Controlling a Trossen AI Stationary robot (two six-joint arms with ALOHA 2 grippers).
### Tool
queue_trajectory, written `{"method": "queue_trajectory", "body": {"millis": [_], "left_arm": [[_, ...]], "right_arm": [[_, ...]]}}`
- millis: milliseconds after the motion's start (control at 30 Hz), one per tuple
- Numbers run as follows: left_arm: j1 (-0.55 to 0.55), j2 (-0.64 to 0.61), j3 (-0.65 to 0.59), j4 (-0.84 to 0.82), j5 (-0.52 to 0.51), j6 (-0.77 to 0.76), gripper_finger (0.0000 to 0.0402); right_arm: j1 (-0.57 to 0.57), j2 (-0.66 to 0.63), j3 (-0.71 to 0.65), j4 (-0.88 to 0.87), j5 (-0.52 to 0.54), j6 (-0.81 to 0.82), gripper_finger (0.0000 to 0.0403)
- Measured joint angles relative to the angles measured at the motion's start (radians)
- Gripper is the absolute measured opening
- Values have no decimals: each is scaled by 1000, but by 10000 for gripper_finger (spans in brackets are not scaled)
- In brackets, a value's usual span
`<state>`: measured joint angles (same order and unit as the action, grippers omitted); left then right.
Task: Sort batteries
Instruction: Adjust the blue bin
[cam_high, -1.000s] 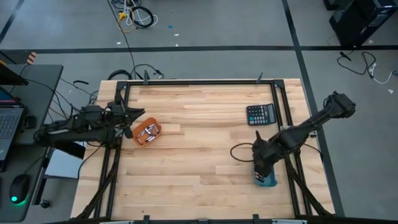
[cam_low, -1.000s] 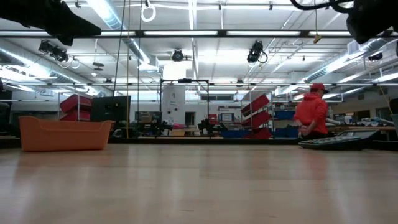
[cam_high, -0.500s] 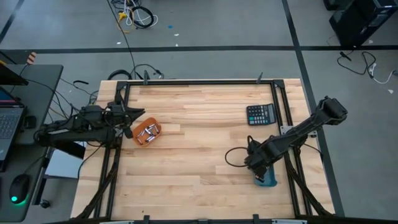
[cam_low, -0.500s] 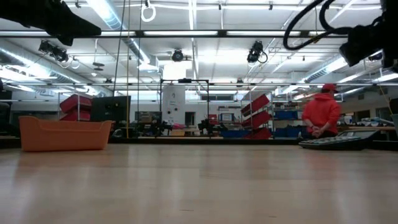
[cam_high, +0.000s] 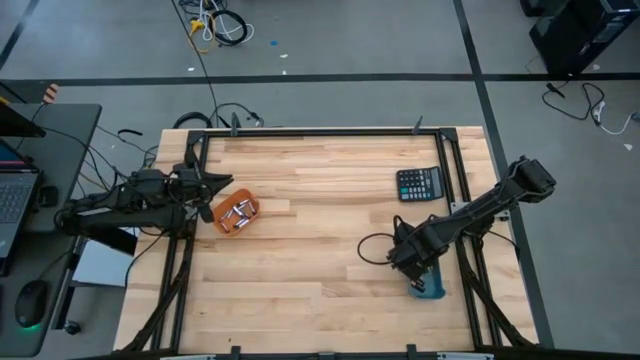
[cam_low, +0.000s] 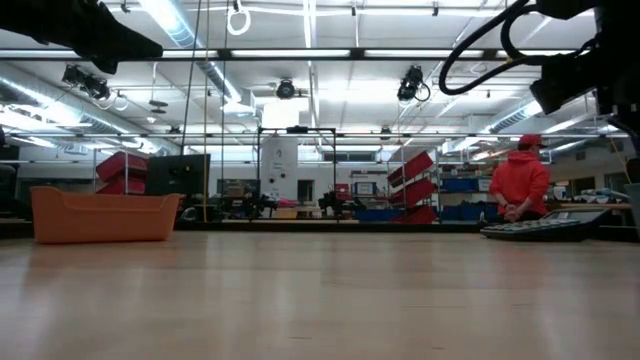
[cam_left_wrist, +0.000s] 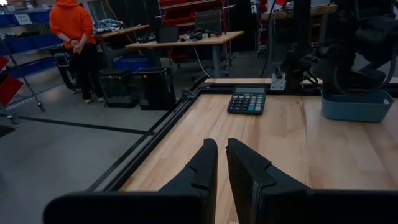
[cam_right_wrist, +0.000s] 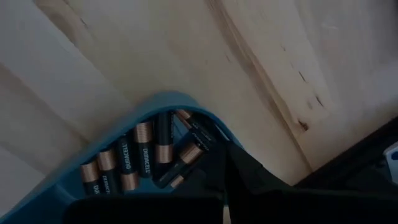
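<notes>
The orange tray (cam_high: 235, 214) sits near the table's left edge and holds several silvery batteries (cam_high: 238, 211). The blue tray (cam_high: 429, 289) stands near the right edge; the right wrist view shows several dark, copper-ended batteries (cam_right_wrist: 144, 155) lying in it (cam_right_wrist: 93, 149). My left gripper (cam_high: 225, 184) hovers just beyond the orange tray's far-left side, its fingers (cam_left_wrist: 208, 163) shut on nothing. My right gripper (cam_high: 408, 262) hangs above the blue tray's left, far rim, pointing down, shut (cam_right_wrist: 225, 186) and empty.
A black calculator (cam_high: 418, 184) lies near the far right corner. A black frame (cam_high: 320, 132) borders the table. Bare wood lies between the two trays. A person in a red top (cam_low: 520, 186) stands in the room beyond the table.
My right gripper has moved from straight above the blue tray a little toward the table's left and far edge, and its arm has swung with it. The left arm and both trays have kept still.
</notes>
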<state>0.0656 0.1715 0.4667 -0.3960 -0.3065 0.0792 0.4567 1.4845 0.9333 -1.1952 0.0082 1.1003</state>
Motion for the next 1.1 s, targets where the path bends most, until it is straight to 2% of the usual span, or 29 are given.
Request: {"method": "queue_trajectory", "body": {"millis": [100,267,467,667,1100], "left_arm": [[0,0,0,0,0,1,35],[0,0,0,0,0,2,35],[0,0,0,1,0,2,35],[0,0,0,1,0,2,35],[0,0,0,3,0,3,35]], "right_arm": [[-1,-11,0,-3,-16,-1,0],[9,-55,0,21,-110,37,0],[33,-37,-28,43,-123,59,0],[13,-30,-74,54,-83,59,0],[-104,-30,-90,26,53,4,0]]}}
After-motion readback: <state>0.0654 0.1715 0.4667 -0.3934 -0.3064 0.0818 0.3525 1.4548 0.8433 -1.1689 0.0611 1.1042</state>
